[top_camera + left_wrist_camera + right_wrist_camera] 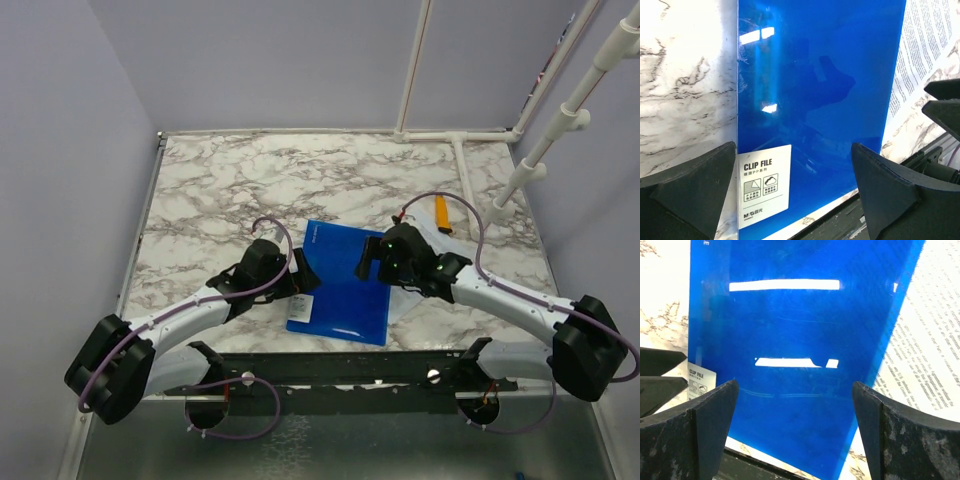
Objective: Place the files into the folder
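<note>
Closed folder (pixel 340 290) flat on the surface (pixel 250 180); files (pixel 935 340) show past one long edge, inside or beneath unclear. The left gripper (pixel 795 195) and right gripper (pixel 795 430) flank it, jaws spread, likely to lift the cover.

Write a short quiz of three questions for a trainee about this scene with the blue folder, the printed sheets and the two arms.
1. True or false: the files are fully hidden, with no part showing past the edge of the folder.
2. Which words stand on the folder's white label? A) CLIP FILE B) NOTE BOOK C) TAX FORMS
3. Fill in the gap: the left gripper and the right gripper both hover over the folder with their jaws ____.

Key: 1 false; 2 A; 3 open.
</note>
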Available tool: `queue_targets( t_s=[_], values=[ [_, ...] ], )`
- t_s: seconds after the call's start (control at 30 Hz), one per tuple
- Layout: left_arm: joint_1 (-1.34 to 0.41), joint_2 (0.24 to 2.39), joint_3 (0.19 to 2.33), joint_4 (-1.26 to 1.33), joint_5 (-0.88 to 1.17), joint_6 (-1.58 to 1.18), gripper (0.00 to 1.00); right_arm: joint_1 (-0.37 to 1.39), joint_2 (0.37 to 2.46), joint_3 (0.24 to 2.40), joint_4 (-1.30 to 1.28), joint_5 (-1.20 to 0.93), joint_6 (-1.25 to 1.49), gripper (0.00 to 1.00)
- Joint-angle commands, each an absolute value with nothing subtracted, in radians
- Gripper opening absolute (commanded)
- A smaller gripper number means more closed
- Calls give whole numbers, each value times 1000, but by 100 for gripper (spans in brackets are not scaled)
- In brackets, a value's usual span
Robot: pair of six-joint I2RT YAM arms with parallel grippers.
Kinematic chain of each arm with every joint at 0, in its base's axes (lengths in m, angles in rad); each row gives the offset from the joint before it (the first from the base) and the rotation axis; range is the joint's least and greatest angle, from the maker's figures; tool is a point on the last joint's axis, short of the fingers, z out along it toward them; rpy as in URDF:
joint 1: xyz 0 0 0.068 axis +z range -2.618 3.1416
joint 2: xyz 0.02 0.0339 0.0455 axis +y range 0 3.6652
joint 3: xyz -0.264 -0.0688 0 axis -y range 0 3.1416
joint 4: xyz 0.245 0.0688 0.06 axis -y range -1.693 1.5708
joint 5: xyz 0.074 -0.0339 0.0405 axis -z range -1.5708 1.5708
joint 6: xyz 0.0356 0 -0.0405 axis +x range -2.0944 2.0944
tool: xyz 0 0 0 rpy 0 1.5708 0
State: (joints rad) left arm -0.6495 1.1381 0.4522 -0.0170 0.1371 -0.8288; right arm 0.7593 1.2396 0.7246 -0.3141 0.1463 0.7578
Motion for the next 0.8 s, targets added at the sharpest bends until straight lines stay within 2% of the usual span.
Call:
queue_targets(
  t_s=[0.0, 0.23, 0.77],
  values=[
    [-652, 1103, 463, -63, 48, -801, 98, 762, 1200, 722, -422, 203, 746, 100],
    [-650, 1069, 502, -192, -53, -771, 98, 751, 1162, 643, -423, 223, 802, 100],
    [-643, 1123, 487, -179, 110, -782, 99, 723, 1276, 571, -225, 105, 877, 100]
  ],
)
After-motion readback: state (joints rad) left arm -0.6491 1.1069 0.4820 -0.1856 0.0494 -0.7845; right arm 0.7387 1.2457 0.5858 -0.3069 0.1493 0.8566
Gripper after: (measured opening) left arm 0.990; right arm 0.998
